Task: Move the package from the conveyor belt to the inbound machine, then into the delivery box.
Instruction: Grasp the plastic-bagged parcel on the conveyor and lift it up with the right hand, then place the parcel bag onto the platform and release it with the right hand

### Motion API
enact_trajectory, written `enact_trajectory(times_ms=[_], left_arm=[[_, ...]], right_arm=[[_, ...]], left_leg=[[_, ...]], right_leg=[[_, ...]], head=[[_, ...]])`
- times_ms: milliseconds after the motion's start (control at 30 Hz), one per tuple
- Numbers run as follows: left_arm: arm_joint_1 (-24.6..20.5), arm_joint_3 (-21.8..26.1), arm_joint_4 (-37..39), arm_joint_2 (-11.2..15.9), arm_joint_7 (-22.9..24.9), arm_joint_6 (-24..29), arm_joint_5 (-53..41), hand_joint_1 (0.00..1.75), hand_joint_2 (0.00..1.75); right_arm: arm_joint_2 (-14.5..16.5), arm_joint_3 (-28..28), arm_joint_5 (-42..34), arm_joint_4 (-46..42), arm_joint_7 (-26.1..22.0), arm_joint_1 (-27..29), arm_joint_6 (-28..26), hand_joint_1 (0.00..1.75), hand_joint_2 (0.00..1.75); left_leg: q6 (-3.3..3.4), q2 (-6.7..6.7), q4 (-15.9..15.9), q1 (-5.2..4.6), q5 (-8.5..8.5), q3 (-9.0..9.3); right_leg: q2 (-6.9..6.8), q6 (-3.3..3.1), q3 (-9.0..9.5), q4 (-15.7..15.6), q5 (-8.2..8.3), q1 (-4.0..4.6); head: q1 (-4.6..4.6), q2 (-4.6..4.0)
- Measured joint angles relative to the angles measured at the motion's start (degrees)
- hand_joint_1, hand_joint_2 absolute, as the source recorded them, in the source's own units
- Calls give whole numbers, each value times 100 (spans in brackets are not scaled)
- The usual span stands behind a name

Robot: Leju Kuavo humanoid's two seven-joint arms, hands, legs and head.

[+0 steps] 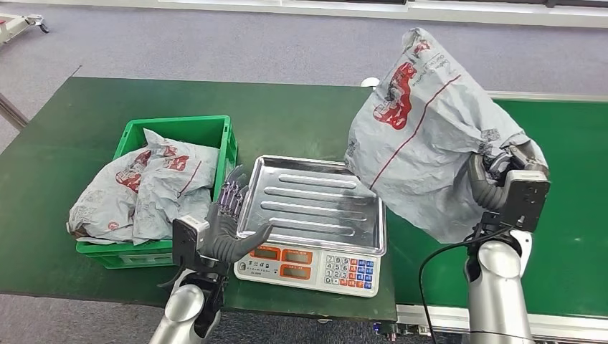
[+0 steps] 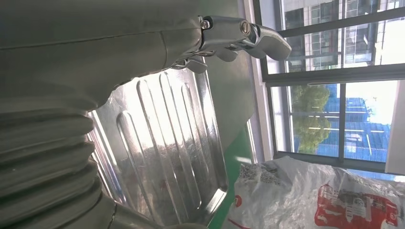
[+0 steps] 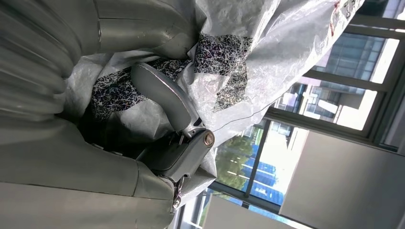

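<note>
Hanging above the green conveyor belt, the grey package stands long-axis upright, gripped low by the right hand; the scale's steel tray lies just leftward (nearer the spread, empty left hand).

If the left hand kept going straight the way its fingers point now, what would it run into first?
Most likely the green crate: the left hand is open beside the scale's steel tray, fingers aimed forward along the crate's near wall. Depth is unclear; it might slip between them.
</note>
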Motion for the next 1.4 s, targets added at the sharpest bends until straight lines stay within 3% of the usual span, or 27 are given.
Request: enact_trajectory(times_ms=[133,233,367,533,667,800,1033,1267,1400], left_arm=[[-2,25,-12,0,-3,19,0,0,175],[-15,30,-16,-2,-4,23,-17,0,175],[-51,36,-24,-3,-1,48,-83,0,175],[-88,36,-13,-35,25,48,-134,0,175],[-117,36,56,-73,27,44,-149,0,175],[-120,36,102,-90,21,41,-151,0,175],[-131,35,124,-87,36,125,-405,0,175],[-588,36,504,114,325,446,-1796,0,175],[-824,36,755,192,361,454,-1986,0,175]], right_arm=[[-10,43,-218,4,83,-97,101,175,175],[-10,205,-294,90,307,-187,473,175,175],[136,905,-124,620,300,-315,843,175,175],[510,1919,81,1213,386,-476,717,175,175],[654,2379,-4,1579,565,-665,695,173,175],[714,2588,-155,1988,530,-858,750,0,175],[731,2704,-514,2265,497,-904,848,0,175],[526,2395,-2309,1884,398,-386,2621,0,175],[439,2218,-2524,1750,380,-204,2845,0,175]], left_leg=[[0,0,0,0,0,0],[0,1,-1,1,1,-1],[-6,7,-3,1,4,2],[-19,-2,-7,4,13,-1],[-19,-2,-8,9,13,-2],[-18,-2,-7,9,13,-2],[-18,-3,-7,9,12,-2],[-19,-10,-6,9,12,-2],[-19,-5,-6,9,12,-1]], right_leg=[[0,0,0,0,0,0],[1,0,1,1,0,1],[8,-3,-1,4,2,5],[1,-8,-8,5,-1,13],[2,-9,-9,6,-2,10],[2,-9,-8,6,-2,6],[2,-9,-13,5,-2,7],[-4,-10,-14,5,-2,8],[-2,-10,-14,5,0,7]], head=[[-1,0],[0,0],[-1,0],[-2,0],[-2,0],[-1,0],[-2,0],[-2,0],[-2,0]])
